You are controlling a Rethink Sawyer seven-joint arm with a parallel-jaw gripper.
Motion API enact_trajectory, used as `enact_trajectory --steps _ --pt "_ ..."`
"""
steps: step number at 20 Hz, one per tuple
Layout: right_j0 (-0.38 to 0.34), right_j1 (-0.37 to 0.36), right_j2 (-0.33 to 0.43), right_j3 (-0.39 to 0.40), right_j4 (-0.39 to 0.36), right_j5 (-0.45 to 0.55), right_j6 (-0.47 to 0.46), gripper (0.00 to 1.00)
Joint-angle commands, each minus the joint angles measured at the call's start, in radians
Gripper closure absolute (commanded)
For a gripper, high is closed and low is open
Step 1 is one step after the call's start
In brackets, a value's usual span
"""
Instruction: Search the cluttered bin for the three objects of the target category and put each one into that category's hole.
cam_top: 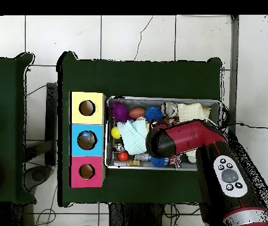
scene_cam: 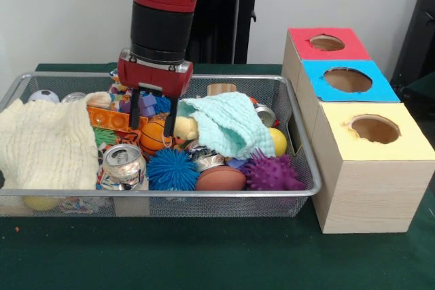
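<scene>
The cluttered bin (scene_cam: 170,193) is a silver wire-mesh basket on the green table, and it also shows in the overhead view (cam_top: 159,98). My gripper (scene_cam: 151,115) hangs low inside it, left of centre, open. Its two black fingers (scene_cam: 134,110) straddle the top of a small orange basketball (scene_cam: 153,139). Whether they touch the ball I cannot tell. Three wooden boxes with holes stand to the right: red top (scene_cam: 326,44), blue top (scene_cam: 348,79), yellow top (scene_cam: 374,130). In the overhead view the arm (cam_top: 183,140) hides the gripper.
The bin holds a cream cloth (scene_cam: 44,144), a mint cloth (scene_cam: 228,123), a soda can (scene_cam: 124,162), a blue spiky ball (scene_cam: 171,169), a purple spiky ball (scene_cam: 272,171), a brown football (scene_cam: 221,178), a yellow ball (scene_cam: 277,142) and an orange toy (scene_cam: 112,120).
</scene>
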Motion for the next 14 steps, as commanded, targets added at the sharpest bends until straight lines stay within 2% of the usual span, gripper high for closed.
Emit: enact_trajectory --steps 1,4,8,14 --pt "-0.085 -0.007 0.079 0.059 0.027 -0.045 -0.105 0.0" --pt "-0.124 0.007 0.109 0.056 0.029 -0.02 -0.157 0.0" --pt "-0.176 0.066 0.151 0.018 0.014 0.015 -0.228 0.0" --pt "-0.222 0.075 0.197 -0.028 0.017 0.1 -0.308 0.0"
